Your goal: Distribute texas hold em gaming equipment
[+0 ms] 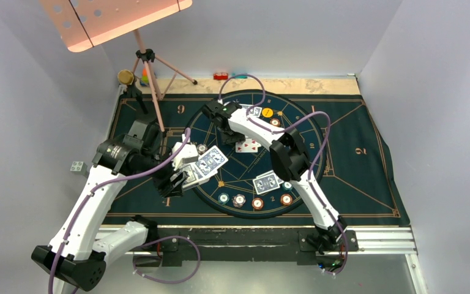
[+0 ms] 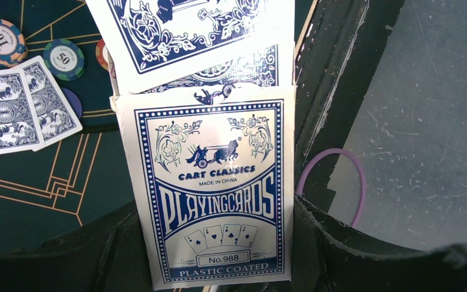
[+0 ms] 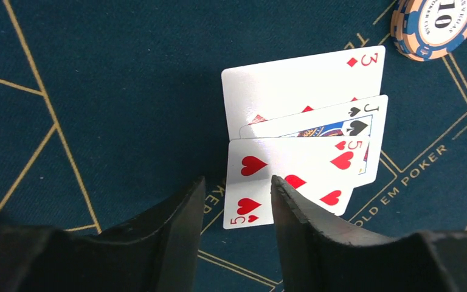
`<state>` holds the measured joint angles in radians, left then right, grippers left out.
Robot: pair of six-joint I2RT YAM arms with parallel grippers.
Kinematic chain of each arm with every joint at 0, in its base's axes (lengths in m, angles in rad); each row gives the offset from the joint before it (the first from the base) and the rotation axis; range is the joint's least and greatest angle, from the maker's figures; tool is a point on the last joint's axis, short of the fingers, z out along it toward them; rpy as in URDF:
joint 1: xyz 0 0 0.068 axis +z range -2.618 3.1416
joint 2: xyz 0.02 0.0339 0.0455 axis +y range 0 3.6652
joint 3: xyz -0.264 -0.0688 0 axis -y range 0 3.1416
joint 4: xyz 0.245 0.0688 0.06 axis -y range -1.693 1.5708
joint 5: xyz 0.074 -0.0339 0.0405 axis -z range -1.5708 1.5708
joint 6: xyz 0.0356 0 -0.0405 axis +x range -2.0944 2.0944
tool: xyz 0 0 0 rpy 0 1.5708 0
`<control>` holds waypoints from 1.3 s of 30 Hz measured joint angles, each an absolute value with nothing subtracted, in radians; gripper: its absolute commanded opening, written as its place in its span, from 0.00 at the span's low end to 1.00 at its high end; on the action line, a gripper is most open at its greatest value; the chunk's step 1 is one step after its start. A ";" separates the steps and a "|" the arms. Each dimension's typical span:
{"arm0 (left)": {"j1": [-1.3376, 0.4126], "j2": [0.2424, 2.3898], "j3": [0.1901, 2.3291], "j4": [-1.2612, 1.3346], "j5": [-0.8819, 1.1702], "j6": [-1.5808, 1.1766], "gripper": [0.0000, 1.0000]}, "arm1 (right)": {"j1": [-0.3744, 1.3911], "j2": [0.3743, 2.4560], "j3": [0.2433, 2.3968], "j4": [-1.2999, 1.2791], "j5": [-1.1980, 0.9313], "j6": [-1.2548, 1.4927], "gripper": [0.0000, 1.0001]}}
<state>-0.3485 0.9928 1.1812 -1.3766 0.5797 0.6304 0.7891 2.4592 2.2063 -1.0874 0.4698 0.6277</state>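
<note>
My left gripper (image 1: 182,177) is shut on a blue and white playing-card box (image 2: 216,201), held above the mat's left side; blue-backed cards (image 2: 188,30) fan out of its top. My right gripper (image 3: 237,182) is open, low over three face-up cards (image 3: 304,115) at the mat's centre: a 3 of diamonds, a jack of spades and a 5 of hearts. The 5's corner lies between its fingers. Two face-down cards (image 1: 267,182) lie near the front, with a row of chips (image 1: 257,203) beside them. A yellow disc (image 1: 267,112) lies at the far side. No red triangular marker shows.
A dark blue gold-lined mat (image 1: 355,171) covers the table. A tripod stand (image 1: 150,67) with a pink board rises at the back left. Small red and teal blocks (image 1: 221,76) sit at the far edge. A metal rail (image 1: 379,239) runs along the front.
</note>
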 measured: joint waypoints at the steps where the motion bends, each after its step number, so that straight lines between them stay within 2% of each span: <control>1: -0.348 0.993 1.181 -1.377 0.580 0.630 0.00 | 0.785 2.453 2.202 -1.082 0.456 0.627 0.50; 9: -0.348 0.995 1.181 -1.377 0.579 0.631 0.00 | 0.759 2.383 2.188 -1.036 0.327 0.628 0.51; 15: -0.348 0.995 1.181 -1.377 0.572 0.632 0.00 | 0.733 2.169 2.113 -0.989 0.244 0.626 0.69; 17: -0.348 0.995 1.180 -1.377 0.572 0.632 0.00 | 0.720 2.041 2.020 -0.939 0.215 0.619 0.81; 18: -0.348 0.995 1.179 -1.377 0.572 0.632 0.00 | 0.712 1.959 1.948 -0.900 0.199 0.615 0.84; 20: -0.348 0.995 1.179 -1.377 0.572 0.633 0.00 | 0.697 1.794 1.803 -0.835 0.179 0.601 0.87; 23: -0.348 0.995 1.179 -1.377 0.572 0.632 0.00 | 0.661 1.660 1.684 -0.764 0.164 0.581 0.87; 26: -0.348 0.995 1.178 -1.377 0.572 0.632 0.00 | 0.630 1.694 1.672 -0.705 0.164 0.564 0.85; 33: -0.348 0.995 1.177 -1.377 0.572 0.632 0.00 | 0.603 2.005 1.660 -0.604 0.164 0.534 0.81; 39: -0.348 0.995 1.173 -1.377 0.572 0.632 0.00 | 0.604 2.088 1.660 -0.560 0.161 0.535 0.80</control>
